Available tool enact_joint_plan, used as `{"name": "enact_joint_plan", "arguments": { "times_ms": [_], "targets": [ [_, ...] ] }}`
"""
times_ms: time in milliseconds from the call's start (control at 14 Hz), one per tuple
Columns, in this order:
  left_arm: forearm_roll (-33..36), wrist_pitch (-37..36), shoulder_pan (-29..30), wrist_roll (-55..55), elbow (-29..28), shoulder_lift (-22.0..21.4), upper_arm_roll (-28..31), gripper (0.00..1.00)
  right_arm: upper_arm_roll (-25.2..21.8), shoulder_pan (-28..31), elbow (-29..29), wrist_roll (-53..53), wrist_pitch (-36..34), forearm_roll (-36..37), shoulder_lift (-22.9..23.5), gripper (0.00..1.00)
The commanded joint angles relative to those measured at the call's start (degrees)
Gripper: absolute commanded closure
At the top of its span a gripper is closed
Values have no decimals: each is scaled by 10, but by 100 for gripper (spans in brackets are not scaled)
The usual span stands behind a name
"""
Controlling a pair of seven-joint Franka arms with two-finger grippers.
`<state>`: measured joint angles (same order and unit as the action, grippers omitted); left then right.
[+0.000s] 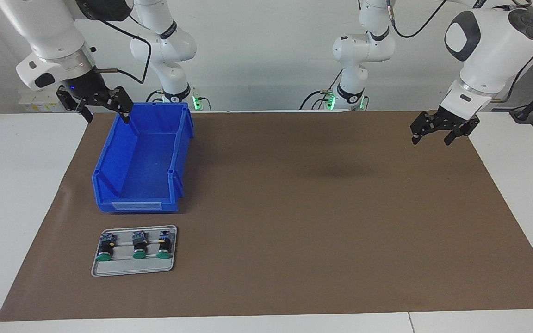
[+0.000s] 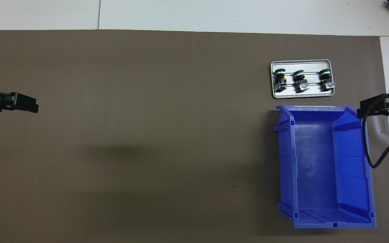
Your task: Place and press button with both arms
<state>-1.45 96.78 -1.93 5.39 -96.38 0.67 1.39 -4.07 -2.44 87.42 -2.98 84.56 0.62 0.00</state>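
Right tool (image 1: 104, 105), black and two-fingered on its white jointed arm, hangs released and grasping nothing over the end of the open blue plastic bin (image 1: 144, 159) farther from the robots, at the rim corner toward the right arm's end of the counter. Its fingers stand spread. In the overhead view only the tips of this tool (image 2: 380, 105) and a looping black cable show; the rest is cut off by the frame edge.

That bin sits on the brown paper mat (image 1: 294, 208), and its inside shows nothing but bare blue floor. Just beside the bin, farther from the robots, lies a small grey metal tray (image 1: 133, 268) with rounded corners. On it three green-capped push-buttons (image 1: 137, 245) with black bodies lie in a row, caps pointing away from the robots; their rear blocks show some silver and yellow. The tray is apart from the mat's edge.

From the bin and tray toward the left arm's end, the mat is one wide open stretch, crossed only by a soft shadow.

Left tool (image 1: 433, 133), also black on a white arm, hovers released and holding nothing over the mat's side toward the left arm's end, close to where the mat meets the white counter (image 1: 516, 185). From overhead this tool (image 2: 25, 104) enters at the frame's edge, its arm mostly cut off.
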Motion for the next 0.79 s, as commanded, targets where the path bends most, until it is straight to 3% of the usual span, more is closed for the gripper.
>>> {"name": "enact_joint_plan", "arguments": {
  "times_ms": [0,716],
  "targets": [
    [-7,3,1,3,-13,-10,2,0,0,5,16,10,11,2,-11,0],
    [-7,3,1,3,-13,-11,2,0,2,-3,17,15,10,-1,-11,0]
  ]
}}
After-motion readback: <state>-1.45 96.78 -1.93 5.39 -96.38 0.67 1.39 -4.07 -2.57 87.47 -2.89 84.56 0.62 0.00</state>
